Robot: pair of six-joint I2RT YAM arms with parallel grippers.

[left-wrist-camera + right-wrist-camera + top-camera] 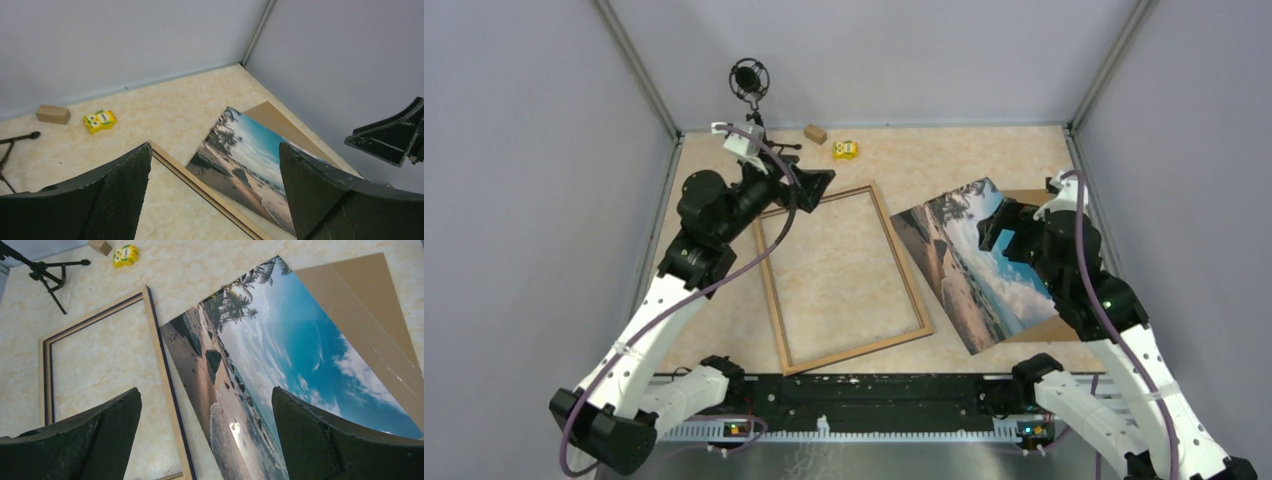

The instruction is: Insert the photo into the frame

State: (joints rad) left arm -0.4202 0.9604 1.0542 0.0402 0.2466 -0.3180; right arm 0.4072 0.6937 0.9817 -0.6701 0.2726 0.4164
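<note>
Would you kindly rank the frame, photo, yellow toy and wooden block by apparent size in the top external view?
frame
photo, partly covered
yellow toy and wooden block: alike, unranked

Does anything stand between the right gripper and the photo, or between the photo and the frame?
Nothing visible does: the open right gripper hovers over the photo, which lies flat beside the frame.

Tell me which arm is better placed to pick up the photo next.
Right, probably. The right gripper, open, hangs over the photo, lying partly on the board beside the frame. The left gripper, also open, sits over the frame's far corner, farther off.
</note>
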